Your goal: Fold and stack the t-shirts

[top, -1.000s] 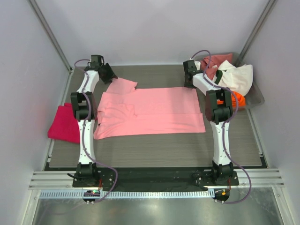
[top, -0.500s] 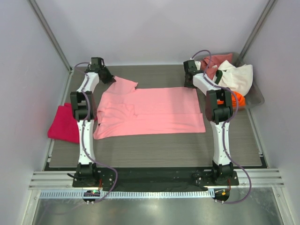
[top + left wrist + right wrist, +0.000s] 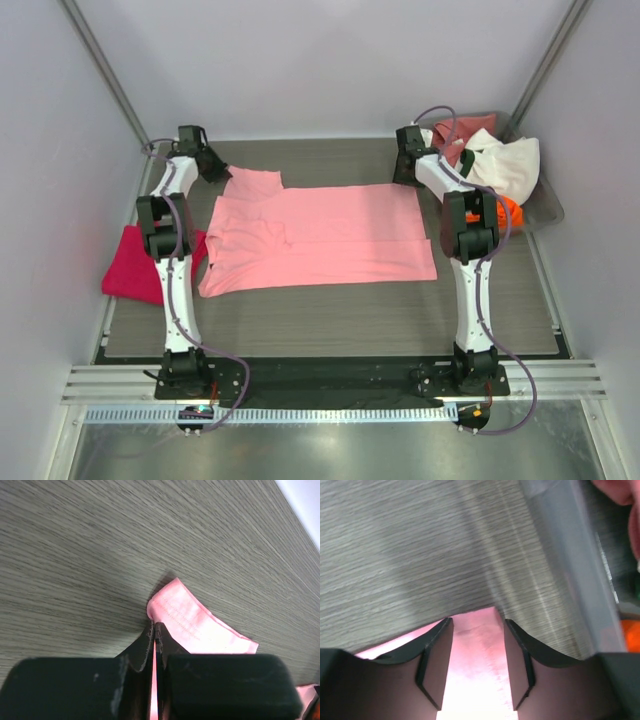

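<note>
Firstly, bin [image 3: 547, 208]: grey tray at the table's far right corner, just beside the right arm.
Bin contents: white t-shirt [image 3: 512, 165] heaped on top, dusty rose t-shirt [image 3: 463, 130] bunched at the far side, orange t-shirt [image 3: 509, 211] showing at the near side.
Table [image 3: 330, 315]: light pink t-shirt [image 3: 320, 235] spread flat across the middle, collar end to the left.
Table's left edge: magenta-red t-shirt [image 3: 133, 265] folded into a flat rectangle.
Left gripper [image 3: 155, 630]: clamped tight on the pink sleeve's hem at the far left.
Right gripper [image 3: 475, 626]: jaws apart, one finger either side of the pink shirt's far right corner, not pinching it.
</note>
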### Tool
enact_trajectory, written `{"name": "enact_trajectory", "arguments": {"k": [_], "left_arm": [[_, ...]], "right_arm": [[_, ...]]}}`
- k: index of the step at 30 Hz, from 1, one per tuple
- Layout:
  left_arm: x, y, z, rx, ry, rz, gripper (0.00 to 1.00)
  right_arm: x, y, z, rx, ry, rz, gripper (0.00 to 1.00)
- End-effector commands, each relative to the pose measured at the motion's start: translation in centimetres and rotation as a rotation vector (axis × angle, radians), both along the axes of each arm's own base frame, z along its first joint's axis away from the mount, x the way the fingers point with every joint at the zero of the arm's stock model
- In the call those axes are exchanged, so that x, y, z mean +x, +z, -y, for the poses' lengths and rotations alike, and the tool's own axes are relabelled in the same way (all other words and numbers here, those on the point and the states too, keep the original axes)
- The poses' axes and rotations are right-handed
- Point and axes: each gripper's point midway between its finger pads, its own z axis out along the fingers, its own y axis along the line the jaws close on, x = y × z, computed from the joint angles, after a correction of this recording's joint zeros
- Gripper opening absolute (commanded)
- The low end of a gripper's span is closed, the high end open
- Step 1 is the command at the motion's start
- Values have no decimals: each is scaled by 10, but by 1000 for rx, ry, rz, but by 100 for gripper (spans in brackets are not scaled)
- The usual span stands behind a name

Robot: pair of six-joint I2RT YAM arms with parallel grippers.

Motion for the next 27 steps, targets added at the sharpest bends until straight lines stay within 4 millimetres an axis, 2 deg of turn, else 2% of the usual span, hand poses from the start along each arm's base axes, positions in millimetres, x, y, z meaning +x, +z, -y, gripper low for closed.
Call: {"name": "enact_trajectory", "arguments": {"k": [1,5,11,14,16,18,19,27], "left_arm": [[11,42,-9,29,20,96,0],[10,39,-10,25,22,90,0],[9,39,-9,24,19,90,0],[10,41,-9,22,15,95,0],[9,43,-8,20,13,97,0],[9,49,-7,18,10,106,0],[8,49,-6,16,9,103,0],[8,83,10,4,-52,167,0]], "right_arm": [[13,21,9,27,-25,54,52],[16,13,8,32,-19,45,54],[12,-9,10,23,-23,6,48],[12,-18,11,17,-28,-3,38],[13,-20,11,16,-27,-6,22],[12,-19,10,18,-27,-5,6],[12,-16,11,17,-31,1,4],[7,19,13,-16,-10,42,1]]}}
